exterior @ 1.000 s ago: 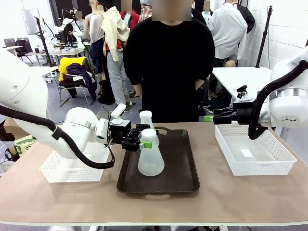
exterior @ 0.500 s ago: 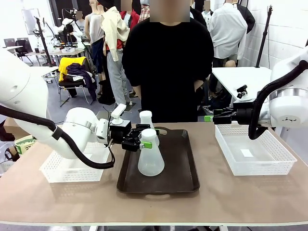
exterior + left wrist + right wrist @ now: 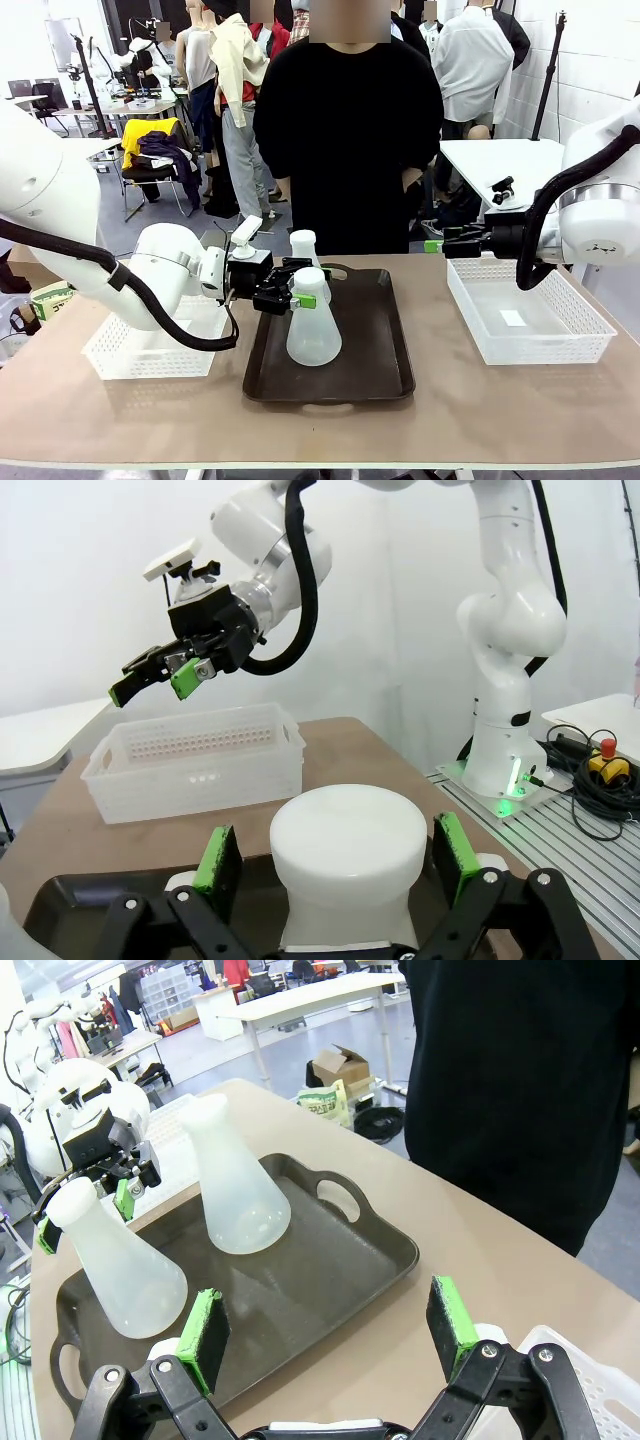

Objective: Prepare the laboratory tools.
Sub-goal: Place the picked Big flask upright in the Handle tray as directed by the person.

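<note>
Centrally, the tan table (image 3: 480,410) carries a dark brown tray (image 3: 375,345) with handle cut-outs. 2 frosted-white flasks stand upright on the tray: the near flask (image 3: 313,330) toward the front left part, the far flask (image 3: 303,247) behind it at the tray's far left corner. A white mesh basket (image 3: 135,355) sits to the tray's left, and a second white basket (image 3: 530,325) sits to its right, well apart from the tray.

The left gripper (image 3: 303,290) is level with the near flask's neck; its jaws stand fully apart, 1 green pad on each side of the neck with a gap visible in the left wrist view, so nothing is clamped. The right gripper (image 3: 432,245) hovers above the far left corner of the right basket, jaws fully apart and holding nothing.

Beyond the table's far edge stands a person in black (image 3: 350,130), arms down. Farther back are other tables, a chair draped with yellow and dark clothing (image 3: 155,150) and a white wall at the right.

Compared with the earlier frames, both arms, both flasks and the baskets are unchanged in position; the person has barely shifted.
</note>
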Robot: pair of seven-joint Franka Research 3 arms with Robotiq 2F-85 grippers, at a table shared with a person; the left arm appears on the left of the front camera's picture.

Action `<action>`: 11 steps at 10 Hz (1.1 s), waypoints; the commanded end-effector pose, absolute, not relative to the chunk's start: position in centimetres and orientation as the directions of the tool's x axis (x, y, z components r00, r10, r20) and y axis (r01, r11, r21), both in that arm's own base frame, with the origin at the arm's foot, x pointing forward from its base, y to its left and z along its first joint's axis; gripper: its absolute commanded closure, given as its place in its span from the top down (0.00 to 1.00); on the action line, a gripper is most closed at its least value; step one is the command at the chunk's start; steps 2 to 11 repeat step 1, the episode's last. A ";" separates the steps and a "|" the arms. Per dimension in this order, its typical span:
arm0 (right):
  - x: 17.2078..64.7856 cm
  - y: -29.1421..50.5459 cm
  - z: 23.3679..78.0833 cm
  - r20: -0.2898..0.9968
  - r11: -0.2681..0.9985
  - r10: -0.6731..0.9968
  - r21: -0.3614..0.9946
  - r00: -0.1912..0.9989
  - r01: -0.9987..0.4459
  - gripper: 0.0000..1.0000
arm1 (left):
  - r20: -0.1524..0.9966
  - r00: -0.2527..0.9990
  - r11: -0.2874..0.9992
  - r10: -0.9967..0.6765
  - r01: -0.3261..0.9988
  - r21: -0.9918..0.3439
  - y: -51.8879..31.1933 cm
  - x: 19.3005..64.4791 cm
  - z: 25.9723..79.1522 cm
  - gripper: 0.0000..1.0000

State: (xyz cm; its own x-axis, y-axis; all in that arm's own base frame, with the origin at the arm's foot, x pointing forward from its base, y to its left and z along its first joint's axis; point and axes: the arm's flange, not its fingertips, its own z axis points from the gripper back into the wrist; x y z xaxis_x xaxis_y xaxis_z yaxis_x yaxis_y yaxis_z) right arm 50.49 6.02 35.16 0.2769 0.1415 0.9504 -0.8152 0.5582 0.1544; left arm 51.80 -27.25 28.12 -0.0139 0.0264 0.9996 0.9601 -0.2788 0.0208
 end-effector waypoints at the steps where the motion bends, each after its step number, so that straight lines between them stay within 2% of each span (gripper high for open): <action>1: 50.4 6.1 35.1 0.949 0.559 0.142 0.156 0.280 -0.814 1.00 | 0.999 -0.033 -0.279 0.032 0.959 0.041 -27.3 51.8 28.3 1.00; 11: 50.4 6.1 35.1 0.949 0.559 0.142 0.156 0.280 -0.814 1.00 | 0.999 -0.033 -0.279 0.032 0.959 0.041 -27.3 51.8 28.3 1.00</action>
